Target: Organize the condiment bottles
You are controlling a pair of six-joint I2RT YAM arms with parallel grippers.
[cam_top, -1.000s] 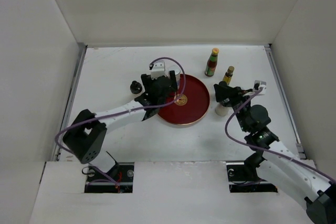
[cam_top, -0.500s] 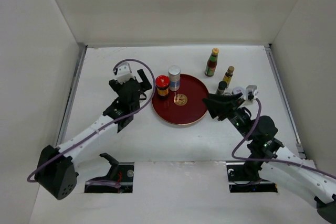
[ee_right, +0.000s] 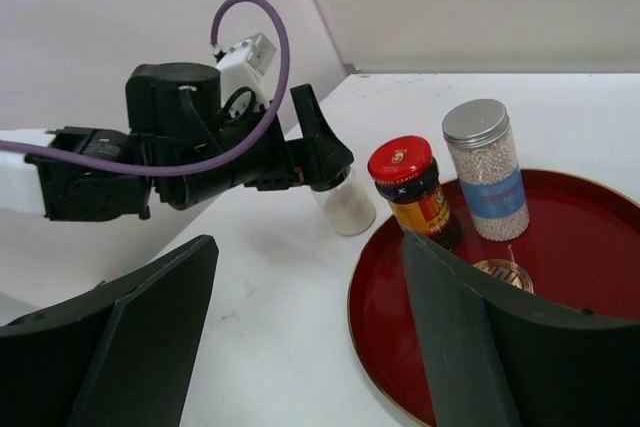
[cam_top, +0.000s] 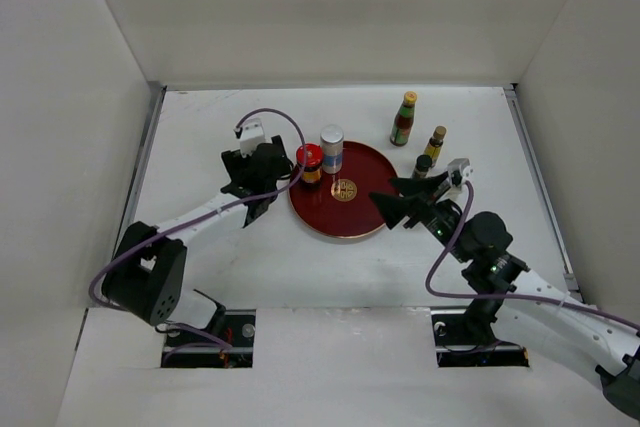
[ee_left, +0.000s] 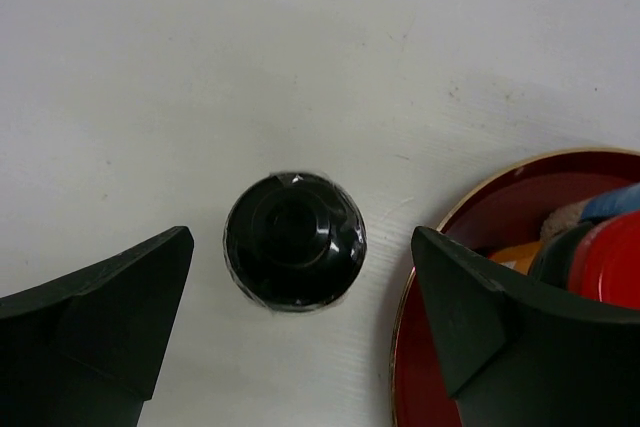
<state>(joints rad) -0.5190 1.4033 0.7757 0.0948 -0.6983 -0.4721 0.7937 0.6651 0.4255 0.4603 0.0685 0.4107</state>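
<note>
A black-capped bottle (ee_left: 295, 240) with a white body (ee_right: 345, 207) stands on the table just left of the red tray (cam_top: 345, 222). My left gripper (cam_top: 262, 173) hovers right above it, open, with a finger on each side (ee_left: 300, 297). A red-lidded jar (cam_top: 309, 159) and a silver-lidded jar (cam_top: 332, 145) stand on the tray's back left. My right gripper (cam_top: 386, 209) is open and empty over the tray's right edge (ee_right: 310, 327). A red sauce bottle with a green neck (cam_top: 404, 119), a slim yellow-labelled bottle (cam_top: 435, 142) and a small black-capped bottle (cam_top: 423, 164) stand at the back right.
The tray has a gold emblem (cam_top: 345, 189) at its middle. White walls close the table on the left, back and right. The left arm's purple cable (cam_top: 270, 117) loops above its wrist.
My left gripper left the two jars on the tray, swung out left, then came back over the black-capped bottle. My right gripper moved left from beside the back-right bottles to the tray's right edge.
</note>
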